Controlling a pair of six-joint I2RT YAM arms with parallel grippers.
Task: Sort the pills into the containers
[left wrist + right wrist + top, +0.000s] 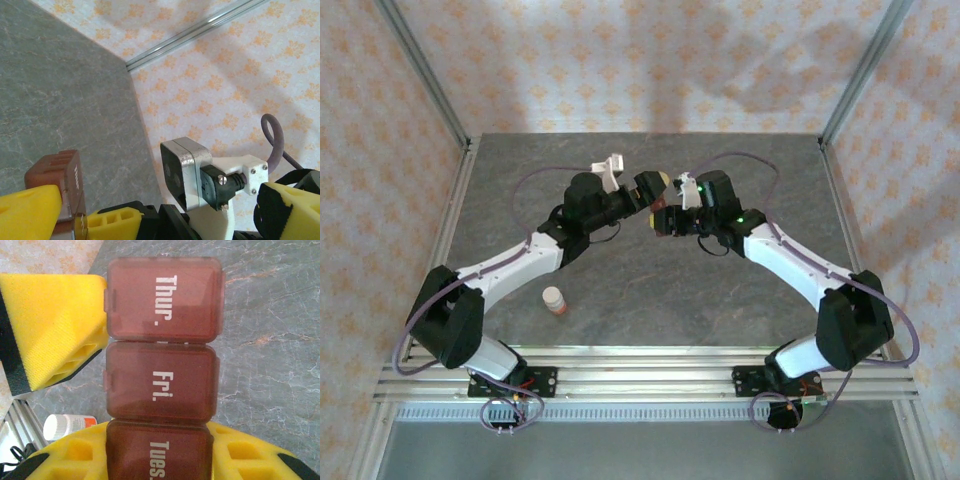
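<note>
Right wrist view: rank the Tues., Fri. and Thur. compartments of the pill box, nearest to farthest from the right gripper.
1. Tues. compartment, bottom, between the fingers of the right gripper.
2. Fri. compartment, middle.
3. Thur. compartment, top, far end.

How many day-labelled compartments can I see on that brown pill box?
3, in a row: Thur. compartment at the top, Fri. compartment in the middle, Tues. compartment lowest, gripped in the right hand. More may be hidden below the picture's edge.
</note>
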